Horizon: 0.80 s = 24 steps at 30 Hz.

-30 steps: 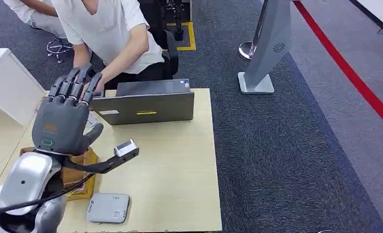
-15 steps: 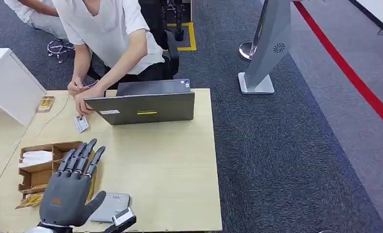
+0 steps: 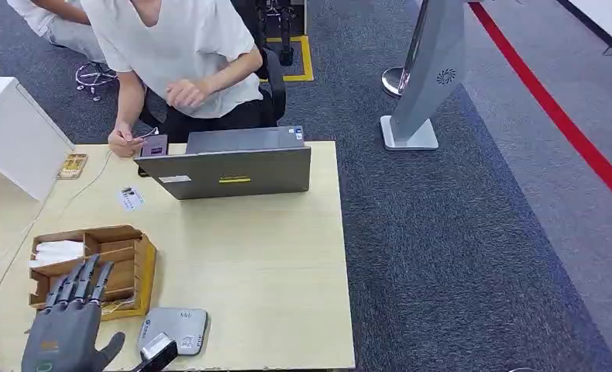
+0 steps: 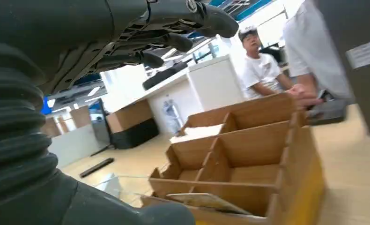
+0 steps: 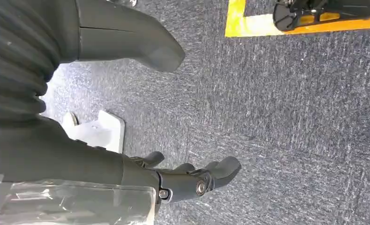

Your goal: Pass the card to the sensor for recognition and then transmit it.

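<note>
Two robot hands, both empty: my left robot hand [image 3: 64,333] spreads open beside the sensor [image 3: 173,331]; my right robot hand [image 5: 127,140] hangs open. The card [image 3: 131,198] lies ahead on the counter [image 3: 272,256], well apart.

We see a table [image 3: 272,263] of pale, matt wood-look laminate, and at its left edge a divided box [image 3: 125,252] of plain brown cardboard. Near the front edge lies a reader [image 3: 173,331] in smooth grey plastic. The laptop [image 3: 233,172] at the far edge has a dull grey metal-look lid. Our left hand [image 3: 64,337] is matt grey plastic. The floor [image 3: 458,248] is rough dark carpet.
</note>
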{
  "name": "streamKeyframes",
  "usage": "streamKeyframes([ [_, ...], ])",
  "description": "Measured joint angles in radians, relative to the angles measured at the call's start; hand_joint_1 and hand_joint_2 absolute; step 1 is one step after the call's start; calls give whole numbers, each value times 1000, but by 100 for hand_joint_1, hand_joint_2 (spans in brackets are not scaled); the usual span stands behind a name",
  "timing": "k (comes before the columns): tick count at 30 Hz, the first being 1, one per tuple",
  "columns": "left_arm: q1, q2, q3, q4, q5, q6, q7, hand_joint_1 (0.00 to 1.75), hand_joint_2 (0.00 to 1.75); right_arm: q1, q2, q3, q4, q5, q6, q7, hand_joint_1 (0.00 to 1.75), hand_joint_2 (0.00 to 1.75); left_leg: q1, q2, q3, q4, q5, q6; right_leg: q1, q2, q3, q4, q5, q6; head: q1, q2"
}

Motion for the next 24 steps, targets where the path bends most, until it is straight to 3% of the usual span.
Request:
streamKeyframes([
  [9, -8, -18, 113, 80, 0, 18, 40, 0, 175, 0, -1, 0, 0, 2, 2, 0, 0, 175, 0, 0, 0, 0, 0, 0, 0, 0, 0, 0, 0, 0, 0, 0],
  [16, -55, -17, 117, 126, 0, 3, 105, 0, 175, -1, -1, 0, 0, 5, 1, 1, 0, 175, 0, -1, 0, 0, 0, 0, 0, 0, 0, 0, 0, 0, 0, 0],
  [24, -120, -18, 108, 187, 0, 0, 131, 0, 175, -6, -1, 0, 1, 18, -2, 1, 0, 175, 0, -1, 0, 0, 0, 0, 0, 0, 0, 0, 0, 0, 0, 0],
])
